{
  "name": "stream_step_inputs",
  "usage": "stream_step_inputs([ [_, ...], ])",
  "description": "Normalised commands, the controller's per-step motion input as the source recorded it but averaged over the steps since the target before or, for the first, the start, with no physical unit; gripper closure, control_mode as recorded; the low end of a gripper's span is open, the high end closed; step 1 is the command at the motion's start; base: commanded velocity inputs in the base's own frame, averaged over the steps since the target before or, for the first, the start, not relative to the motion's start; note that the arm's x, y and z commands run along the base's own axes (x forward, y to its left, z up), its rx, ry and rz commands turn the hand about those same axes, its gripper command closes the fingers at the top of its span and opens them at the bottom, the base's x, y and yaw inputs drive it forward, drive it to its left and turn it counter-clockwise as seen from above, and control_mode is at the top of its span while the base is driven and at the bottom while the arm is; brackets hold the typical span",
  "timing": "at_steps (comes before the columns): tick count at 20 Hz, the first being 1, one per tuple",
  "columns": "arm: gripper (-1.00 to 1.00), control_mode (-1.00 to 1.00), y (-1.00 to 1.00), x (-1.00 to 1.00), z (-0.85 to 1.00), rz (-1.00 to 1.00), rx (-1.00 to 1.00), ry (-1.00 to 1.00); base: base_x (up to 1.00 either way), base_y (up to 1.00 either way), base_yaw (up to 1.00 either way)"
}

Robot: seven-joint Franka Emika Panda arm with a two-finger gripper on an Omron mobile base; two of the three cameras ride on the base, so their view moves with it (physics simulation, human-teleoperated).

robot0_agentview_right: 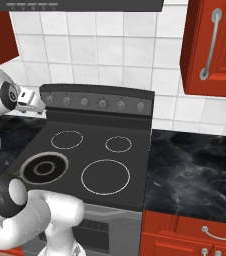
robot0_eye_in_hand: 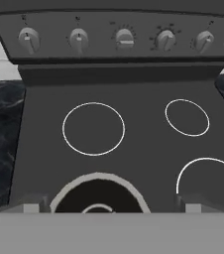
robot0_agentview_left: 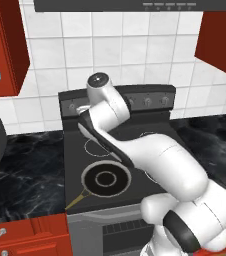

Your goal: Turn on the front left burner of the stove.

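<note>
The gripper (robot0_eye_in_hand: 109, 208), fingers spread and holding nothing, hangs over the stove (robot0_eye_in_hand: 134, 84), knobs (robot0_eye_in_hand: 124, 38) ahead, pan (robot0_eye_in_hand: 99, 193) just below.

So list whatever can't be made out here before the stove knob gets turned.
- Front left burner: the frying pan sits on it in every view, so its glass is hidden.
- Knob markings: too small to read in the hand view, so which knob serves that burner is unclear.
- Pincer: in the left base view the arm covers it; in the right base view its opening cannot be judged.
</note>
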Motion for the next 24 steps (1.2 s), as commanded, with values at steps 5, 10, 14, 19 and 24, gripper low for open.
stream_step_inputs([
  [5,-1.00,-1.00,0.57,0.88,-0.07,-0.09,0.00,0.00,0.00,0.00,0.00],
  [10,-1.00,-1.00,0.14,0.77,-0.15,-0.11,0.00,0.02,0.00,0.00,0.00],
  [14,-1.00,-1.00,0.00,0.26,-0.03,-0.04,-0.01,0.06,0.00,0.00,0.00],
  [19,-1.00,-1.00,0.04,0.25,-0.33,0.00,0.00,-0.02,0.00,0.00,0.00],
  [24,-1.00,-1.00,0.08,0.21,-0.45,0.00,0.04,-0.11,0.00,0.00,0.00],
])
